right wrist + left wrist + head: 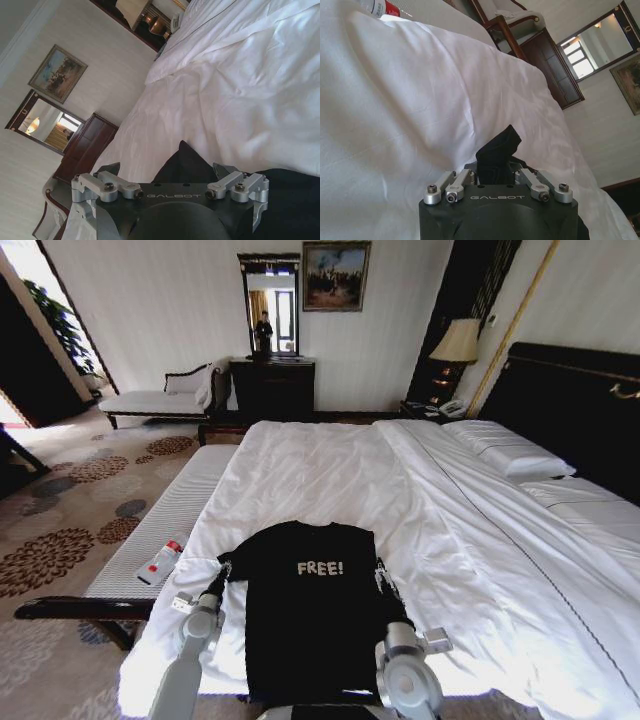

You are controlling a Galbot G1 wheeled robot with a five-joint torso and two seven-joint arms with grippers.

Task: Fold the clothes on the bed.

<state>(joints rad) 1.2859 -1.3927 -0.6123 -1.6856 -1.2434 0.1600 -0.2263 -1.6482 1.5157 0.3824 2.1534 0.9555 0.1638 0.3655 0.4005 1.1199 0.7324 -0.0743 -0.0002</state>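
Note:
The clothes (308, 615), one black T-shirt with white "FREE!" lettering, lie flat near the front edge of the bed (330, 470), collar pointing away from me. My left gripper (222, 575) is at the shirt's left sleeve. The left wrist view shows that gripper (495, 167) closing on a peak of black fabric (499, 147). At the right sleeve is my right gripper (385, 580). In the right wrist view its fingers (111, 169) stand wide apart, with a raised fold of the shirt (182, 162) between them.
A pale bench (170, 515) runs along the bed's left side with a red-capped bottle (160, 562) on it. Pillows (510, 450) and a dark headboard (570, 390) are at the right. A dresser (272, 388), chaise (150, 400) and lamp (458, 340) stand at the back.

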